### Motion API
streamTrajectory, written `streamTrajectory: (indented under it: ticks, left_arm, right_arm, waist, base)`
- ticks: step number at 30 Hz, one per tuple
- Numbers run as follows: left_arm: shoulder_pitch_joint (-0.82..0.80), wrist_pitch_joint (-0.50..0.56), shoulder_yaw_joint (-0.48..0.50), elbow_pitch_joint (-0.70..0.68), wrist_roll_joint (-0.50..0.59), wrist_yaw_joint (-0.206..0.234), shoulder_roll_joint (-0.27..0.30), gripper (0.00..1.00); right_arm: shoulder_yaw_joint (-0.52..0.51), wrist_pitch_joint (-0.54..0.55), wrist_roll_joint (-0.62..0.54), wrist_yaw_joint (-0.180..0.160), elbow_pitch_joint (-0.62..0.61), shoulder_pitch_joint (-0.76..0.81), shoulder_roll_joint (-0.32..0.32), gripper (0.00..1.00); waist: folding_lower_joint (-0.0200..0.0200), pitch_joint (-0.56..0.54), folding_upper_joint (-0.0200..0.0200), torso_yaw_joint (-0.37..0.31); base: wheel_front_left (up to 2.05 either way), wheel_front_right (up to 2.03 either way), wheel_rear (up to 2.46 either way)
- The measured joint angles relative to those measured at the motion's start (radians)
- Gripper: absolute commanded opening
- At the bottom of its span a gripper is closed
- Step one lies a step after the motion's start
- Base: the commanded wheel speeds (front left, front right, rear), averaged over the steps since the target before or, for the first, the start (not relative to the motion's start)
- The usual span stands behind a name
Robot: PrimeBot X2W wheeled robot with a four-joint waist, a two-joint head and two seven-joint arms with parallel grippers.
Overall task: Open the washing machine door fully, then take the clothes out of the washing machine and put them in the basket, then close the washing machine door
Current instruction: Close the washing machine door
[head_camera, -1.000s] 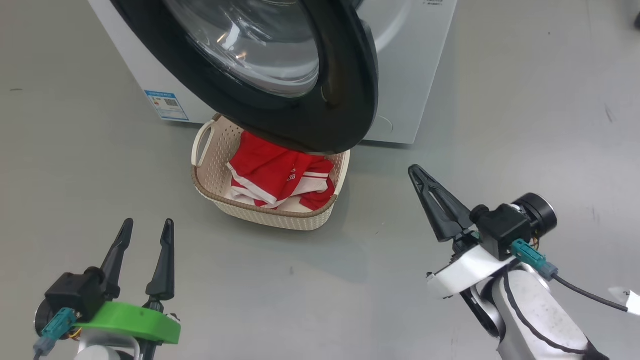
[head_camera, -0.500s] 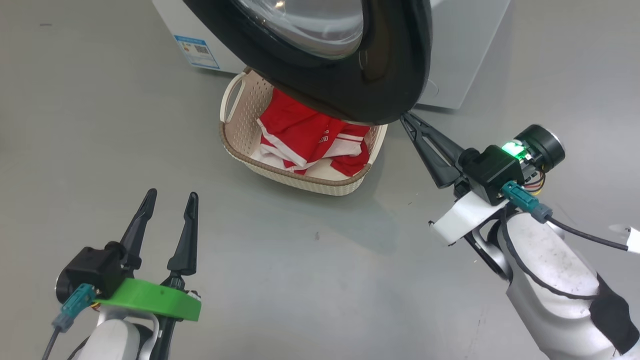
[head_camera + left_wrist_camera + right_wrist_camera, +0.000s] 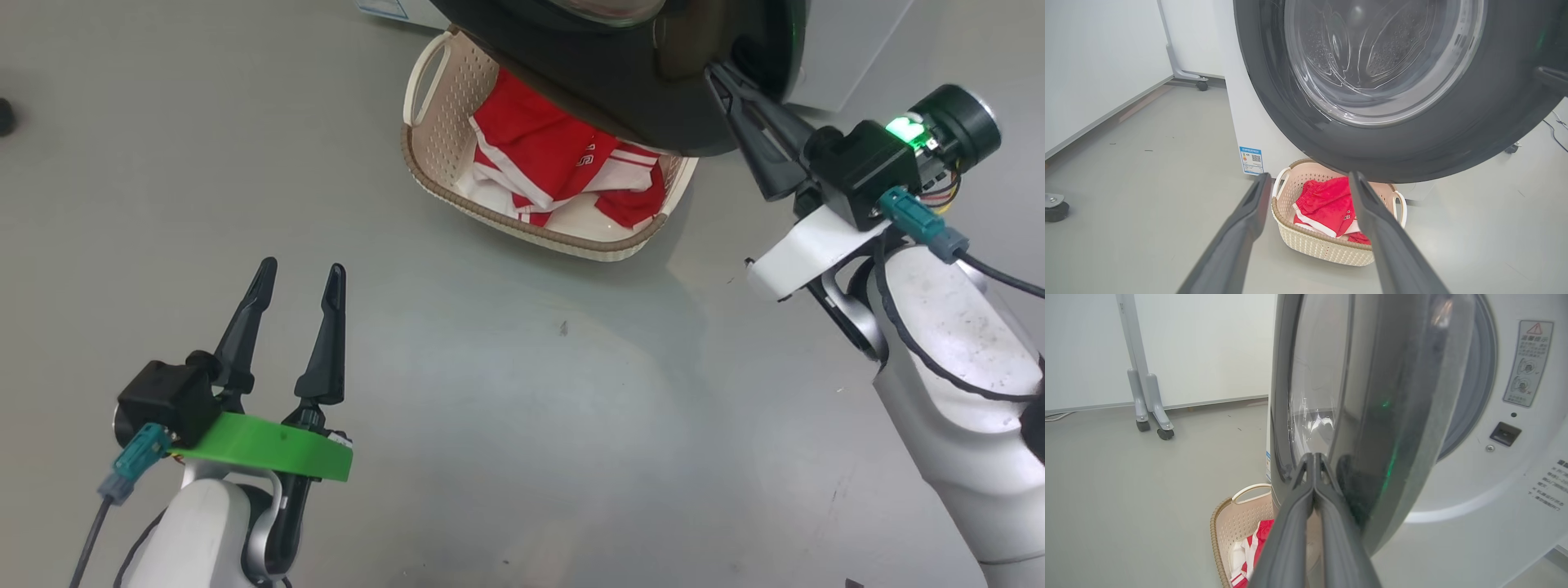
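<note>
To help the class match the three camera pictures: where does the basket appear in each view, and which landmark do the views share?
Head view: basket at top centre, partly under the door.
Left wrist view: lower centre, below the door.
Right wrist view: bottom edge, left of centre.
Shared landmark: the black-rimmed door, just above the basket in all three.
</note>
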Motion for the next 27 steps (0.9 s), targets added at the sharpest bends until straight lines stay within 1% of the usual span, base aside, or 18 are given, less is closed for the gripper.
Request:
streamTrajectory:
  ticks: [3, 6, 10, 20, 27]
  left_arm:
    - [-0.015, 0.0, 0.0, 0.002, 0.0, 0.0, -0.01, 1.0]
    - [-0.023, 0.0, 0.002, 0.005, 0.0, 0.0, -0.013, 1.0]
    - [-0.034, 0.0, -0.004, 0.013, 0.0, 0.0, -0.018, 1.0]
    - [-0.083, 0.0, -0.016, 0.013, -0.002, -0.001, -0.038, 1.0]
    - [-0.107, 0.0, -0.031, 0.013, -0.012, -0.001, -0.047, 1.0]
  right_arm:
    - [-0.007, 0.001, 0.012, 0.001, 0.007, -0.036, -0.013, 0.0]
    - [-0.026, 0.001, 0.03, 0.009, 0.016, -0.062, -0.017, 0.0]
    - [-0.049, 0.01, 0.04, 0.009, 0.025, -0.112, -0.037, 0.0]
    - [-0.095, 0.05, 0.042, 0.009, 0.025, -0.26, -0.1, 0.0]
    - [-0.115, 0.077, 0.042, 0.009, 0.024, -0.357, -0.131, 0.0]
  waist:
    - [0.0, 0.03, 0.0, 0.016]
    - [0.0, 0.051, 0.0, 0.024]
    - [0.0, 0.084, 0.0, 0.03]
    - [0.0001, 0.16, 0.0, 0.04]
    - [0.0001, 0.211, 0.0, 0.052]
  base:
    - [0.0, 0.0, 0.0]
    - [0.0, 0.0, 0.0]
    - [0.0, 0.0, 0.0]
    - [0.0, 0.0, 0.0]
    - [0.0, 0.0, 0.0]
